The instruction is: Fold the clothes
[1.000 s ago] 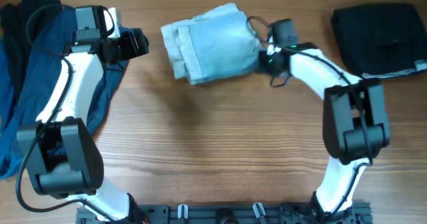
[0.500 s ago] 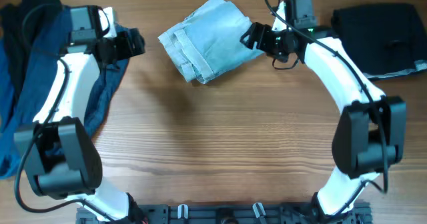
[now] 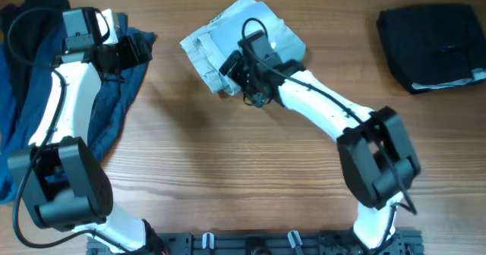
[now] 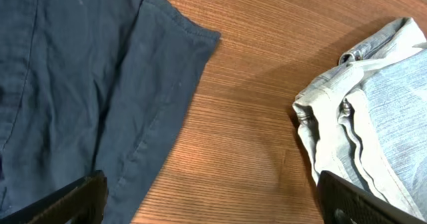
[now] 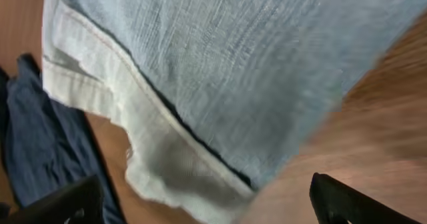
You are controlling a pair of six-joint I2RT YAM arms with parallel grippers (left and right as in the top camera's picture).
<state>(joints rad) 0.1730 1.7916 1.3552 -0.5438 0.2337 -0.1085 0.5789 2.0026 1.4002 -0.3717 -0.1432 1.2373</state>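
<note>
The clothes' pale blue denim shorts (image 3: pixel 262 23) lie folded in a bundle at the back middle of the table. My right gripper (image 3: pixel 231 67) hangs over their front-left edge, jaws wide open. In the right wrist view the shorts' (image 5: pixel 233 64) stitched hem runs down between the fingers (image 5: pixel 353 201), and nothing is gripped. A navy garment (image 3: pixel 30 96) lies spread at the far left. My left gripper (image 3: pixel 144 46) is open above its right edge. The left wrist view shows the navy cloth (image 4: pixel 80 84) on the left, the shorts (image 4: pixel 373 117) on the right and bare wood between the fingers (image 4: pixel 73 201).
A folded black garment (image 3: pixel 437 39) lies at the back right corner. Bare wooden tabletop (image 3: pixel 228 164) fills the middle and front. The right arm (image 3: pixel 326 114) stretches diagonally across the table from its base at the front right.
My right gripper opened, let go of the shorts' right edge and swung left across them to their front-left edge. The shorts shifted slightly. The left gripper drew back a little to the left.
</note>
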